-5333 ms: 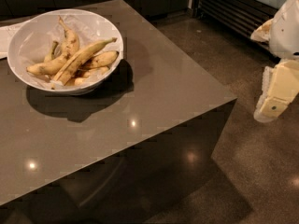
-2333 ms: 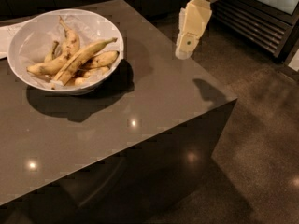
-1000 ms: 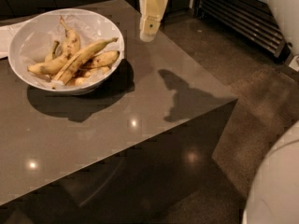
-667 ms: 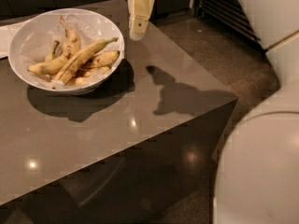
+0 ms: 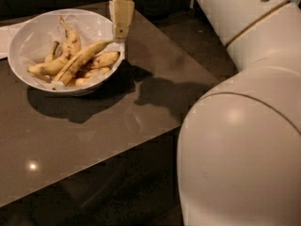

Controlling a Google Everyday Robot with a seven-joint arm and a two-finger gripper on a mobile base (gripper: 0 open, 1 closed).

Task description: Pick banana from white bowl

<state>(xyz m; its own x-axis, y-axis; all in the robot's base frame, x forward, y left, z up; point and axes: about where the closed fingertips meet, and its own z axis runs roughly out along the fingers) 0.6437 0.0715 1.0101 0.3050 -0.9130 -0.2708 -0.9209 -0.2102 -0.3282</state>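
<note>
The white bowl (image 5: 28,41) sits at the back left of the dark table and holds several bananas on crinkled paper. The longest banana (image 5: 80,60) lies diagonally across the pile, its stem pointing up right toward the rim. My gripper (image 5: 120,32) hangs fingers-down over the bowl's right rim, just above that stem tip, and holds nothing. My arm's large white links (image 5: 244,126) fill the right side of the view.
The dark glossy table (image 5: 94,135) ends at a front-right corner near my arm. A white paper (image 5: 5,36) lies at the far left behind the bowl. Dark floor lies to the right of the table.
My gripper has come in from the right, across the table's far edge, to the bowl's right rim. My arm has swung into the right of the view. The bananas have not moved.
</note>
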